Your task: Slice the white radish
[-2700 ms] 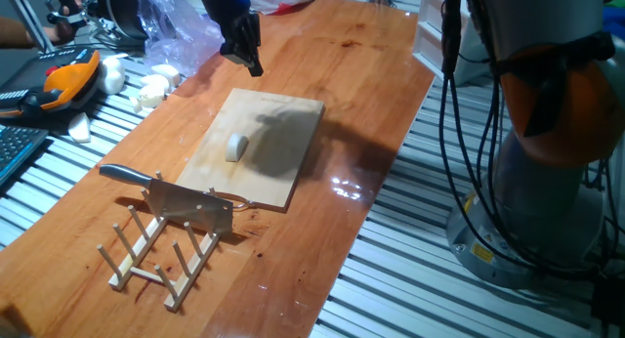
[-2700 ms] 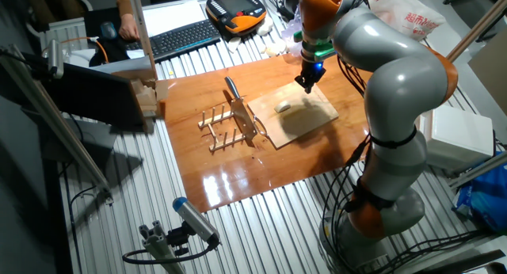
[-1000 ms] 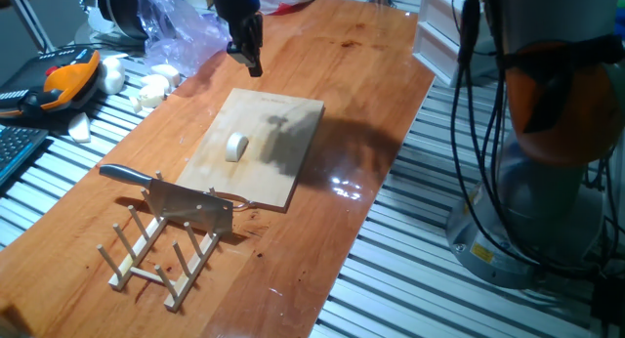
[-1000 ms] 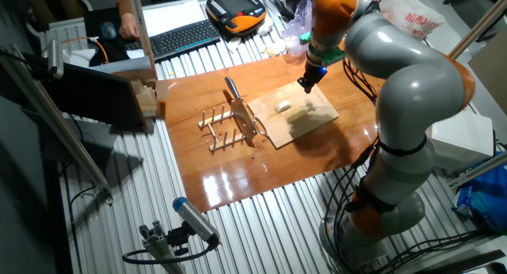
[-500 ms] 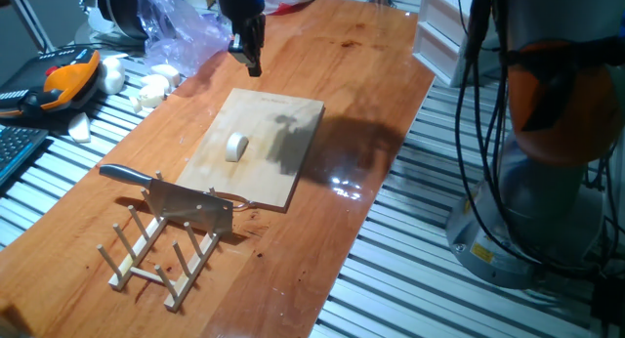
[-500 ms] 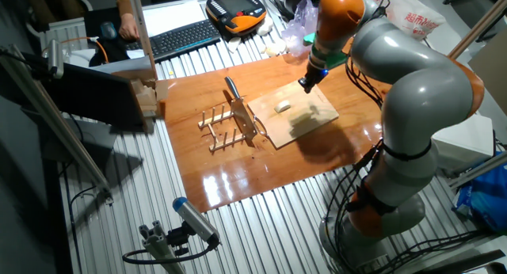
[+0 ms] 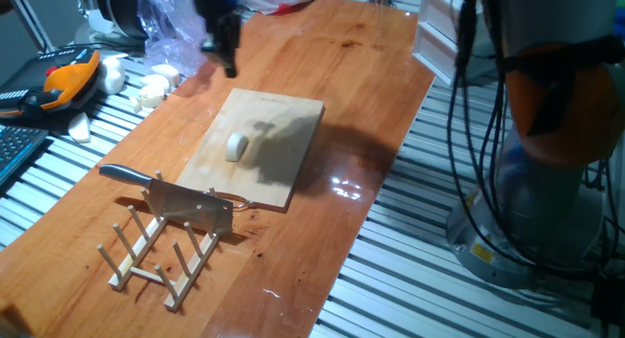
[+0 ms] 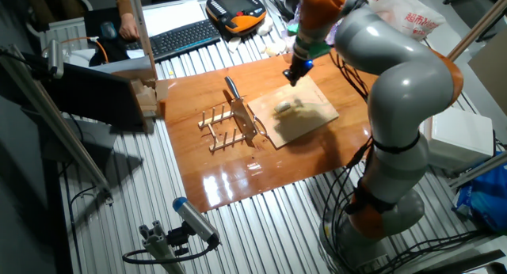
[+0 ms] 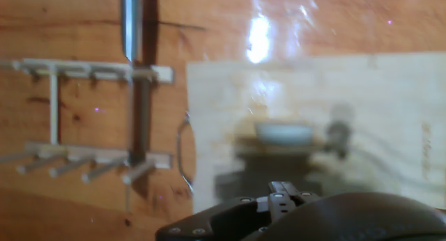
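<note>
1. The fingers (image 7: 227, 64), seemingly closed and empty, have shifted toward the frame's upper left, off the cutting board (image 7: 283, 133).
2. The white radish (image 7: 236, 147) lies uncut mid-board; the cleaver (image 7: 176, 196) sits unused on the rack (image 7: 161, 255).

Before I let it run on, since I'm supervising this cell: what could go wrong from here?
The cleaver stands blade-down in the wooden rack; a poor grasp might tip both. The white radish lies loose on the cutting board and may roll under the blade. The gripper hovers off the board, near the plastic bag.
</note>
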You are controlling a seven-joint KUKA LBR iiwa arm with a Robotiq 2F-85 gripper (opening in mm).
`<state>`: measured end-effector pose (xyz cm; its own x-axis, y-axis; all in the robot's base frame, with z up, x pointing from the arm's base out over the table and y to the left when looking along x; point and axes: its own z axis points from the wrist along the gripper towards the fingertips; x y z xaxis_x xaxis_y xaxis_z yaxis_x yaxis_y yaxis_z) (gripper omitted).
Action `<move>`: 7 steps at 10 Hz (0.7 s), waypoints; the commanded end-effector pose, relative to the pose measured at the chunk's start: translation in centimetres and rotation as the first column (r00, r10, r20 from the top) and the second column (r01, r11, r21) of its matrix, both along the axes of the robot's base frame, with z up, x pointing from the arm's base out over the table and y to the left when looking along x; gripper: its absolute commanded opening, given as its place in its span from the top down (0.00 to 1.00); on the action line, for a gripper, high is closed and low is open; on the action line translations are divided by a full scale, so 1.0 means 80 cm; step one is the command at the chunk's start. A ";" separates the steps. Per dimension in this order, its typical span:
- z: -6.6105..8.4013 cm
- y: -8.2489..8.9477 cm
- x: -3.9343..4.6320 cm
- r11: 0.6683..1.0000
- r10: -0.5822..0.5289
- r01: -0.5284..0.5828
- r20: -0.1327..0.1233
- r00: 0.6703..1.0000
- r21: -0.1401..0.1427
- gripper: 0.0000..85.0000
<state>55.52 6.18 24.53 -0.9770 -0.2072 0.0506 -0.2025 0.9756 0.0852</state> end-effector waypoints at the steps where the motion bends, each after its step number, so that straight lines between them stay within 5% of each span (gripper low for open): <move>1: -0.008 0.058 0.005 1.000 -0.002 0.002 0.004 1.000 0.000 1.00; 3: -0.036 0.101 0.019 0.998 -0.050 0.051 -0.016 0.999 0.048 1.00; 7: -0.079 0.166 0.030 0.994 -0.078 0.083 -0.068 0.995 0.075 1.00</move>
